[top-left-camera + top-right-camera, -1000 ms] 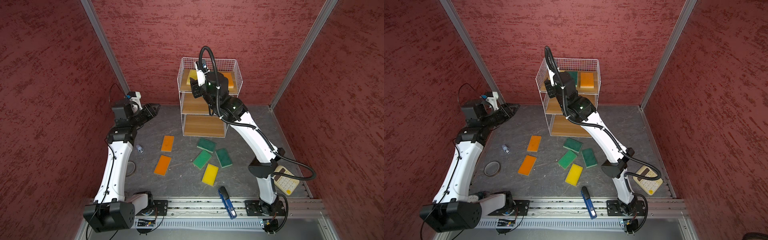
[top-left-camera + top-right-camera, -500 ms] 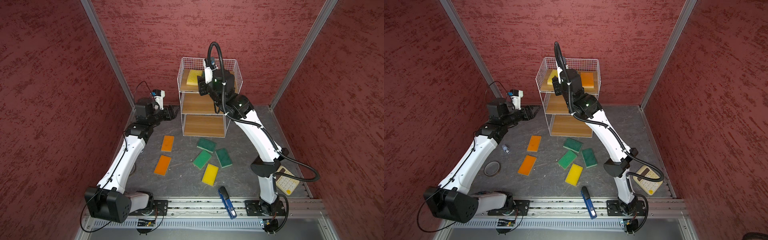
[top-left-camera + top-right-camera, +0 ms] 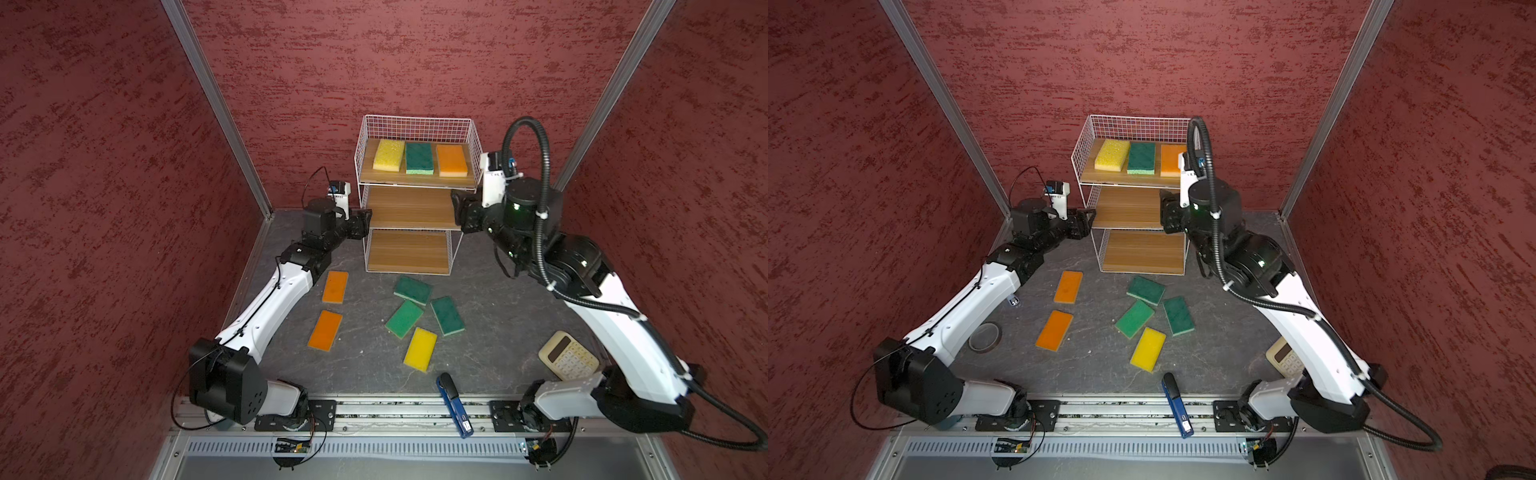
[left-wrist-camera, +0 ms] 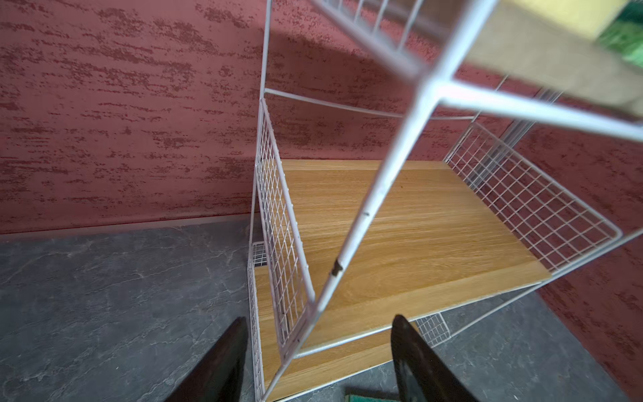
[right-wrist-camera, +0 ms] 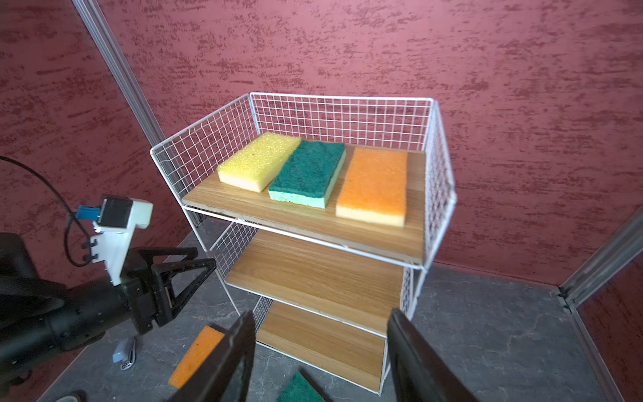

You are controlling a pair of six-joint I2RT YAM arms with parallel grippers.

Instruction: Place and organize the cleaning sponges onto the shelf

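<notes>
The shelf (image 3: pixel 409 208) is white wire grid with light brown wood-grain boards, bearing a yellow sponge (image 3: pixel 389 154), dark green sponge (image 3: pixel 419 157), orange sponge (image 3: pixel 451 160).

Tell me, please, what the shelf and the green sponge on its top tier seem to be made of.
The shelf: frame looks like thin white-coated metal wire; its boards look like wood or wood-look laminate, with light brown grain, matt. The green sponge: a coarse dark scouring layer over lighter green foam, seen at its edge.
</notes>
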